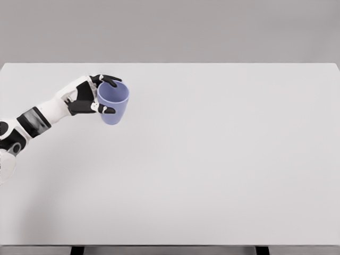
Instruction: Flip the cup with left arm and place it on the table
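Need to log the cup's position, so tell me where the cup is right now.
In the head view the cup is in the upper left part of the table, held in the left hand, mouth up and tipped toward the camera.

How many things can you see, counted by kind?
Cup: 1, purple-blue, opening up, held by the left robot hand
Robot hand: 1
Table: 1, white
Total: 3

I count one cup [113, 103] near the table's [212, 170] left edge. One table. One hand [87, 95] of mine shows.
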